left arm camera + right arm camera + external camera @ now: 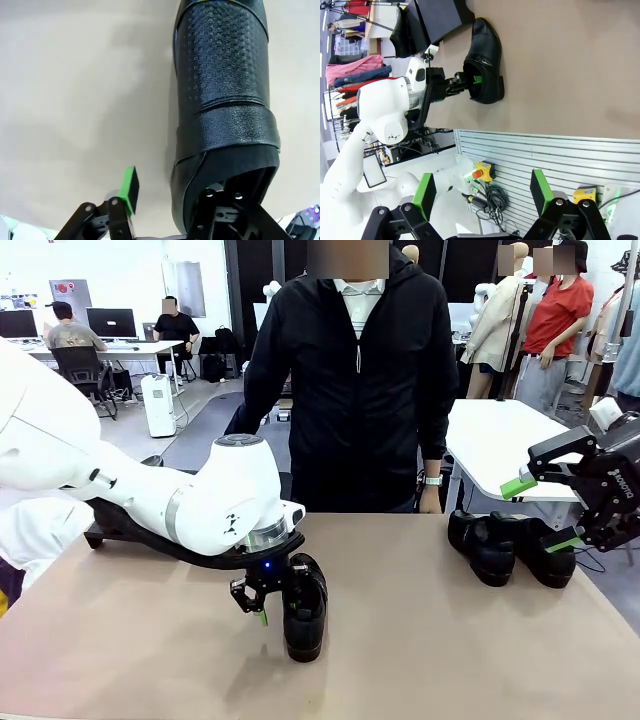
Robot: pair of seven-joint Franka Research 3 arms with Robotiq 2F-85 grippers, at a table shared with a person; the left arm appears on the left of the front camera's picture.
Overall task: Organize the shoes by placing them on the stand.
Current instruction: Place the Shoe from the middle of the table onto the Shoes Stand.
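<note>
Left wrist view put the shoe [222,100] right at the left gripper [175,192]. It lay sole-down on the table [75,100] with its toe pointing away from the jaws and its heel end at them. The jaws stood partway in and straddled the shoe's side wall. One finger went down inside the opening, while the outer pad [131,187] sat just beside the leather with a sliver of table showing between, so I judged nothing was clamped yet. I read that straddle as the way to pinch the collar, the one thin edge these fingers could close on. Two more shoes, one [482,545] touching the other [545,552], sat side by side on the table below the right gripper [542,515]. Its jaws stood wide with nothing between them, and I took it to be waiting its turn. Behind the left arm lay a dark flat shape that I took for the stand [130,535], well apart from the jaws. I couldn't tell whether it held anything. A person [350,390] stood at the far edge with hands down.
</note>
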